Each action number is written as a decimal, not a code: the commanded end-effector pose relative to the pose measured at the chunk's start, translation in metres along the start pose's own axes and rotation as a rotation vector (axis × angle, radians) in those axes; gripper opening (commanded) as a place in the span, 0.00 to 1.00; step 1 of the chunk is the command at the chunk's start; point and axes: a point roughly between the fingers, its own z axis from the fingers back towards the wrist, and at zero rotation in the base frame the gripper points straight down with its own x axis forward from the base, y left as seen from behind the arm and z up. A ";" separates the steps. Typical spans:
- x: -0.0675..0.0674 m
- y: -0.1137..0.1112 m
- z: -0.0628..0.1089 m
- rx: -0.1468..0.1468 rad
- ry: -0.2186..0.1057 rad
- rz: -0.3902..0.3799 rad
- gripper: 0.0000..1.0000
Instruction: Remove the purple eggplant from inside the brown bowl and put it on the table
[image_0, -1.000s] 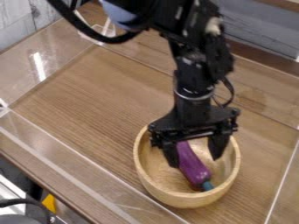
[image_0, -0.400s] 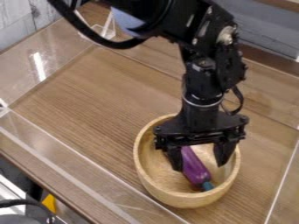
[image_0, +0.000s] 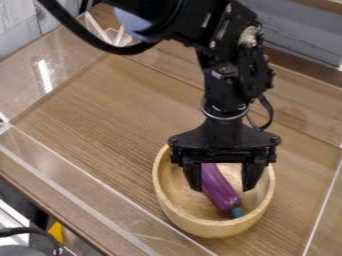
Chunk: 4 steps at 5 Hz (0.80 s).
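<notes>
Purple eggplant (image_0: 221, 189) lies between wide-spread pincer (image_0: 222, 174) fingers inside brown bowl (image_0: 181, 214).

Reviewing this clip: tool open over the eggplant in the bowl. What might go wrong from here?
1. The purple eggplant is glossy and lies tilted against the wall of the brown bowl; it may squirt out when the open tool closes.
2. One finger hangs close to the bowl's rim, so it could catch the bowl and drag it across the table.
</notes>
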 end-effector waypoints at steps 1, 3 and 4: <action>0.007 -0.003 0.000 -0.029 -0.037 0.034 1.00; 0.007 -0.011 -0.026 -0.023 -0.052 0.104 1.00; 0.005 -0.020 -0.036 -0.025 -0.058 0.137 0.00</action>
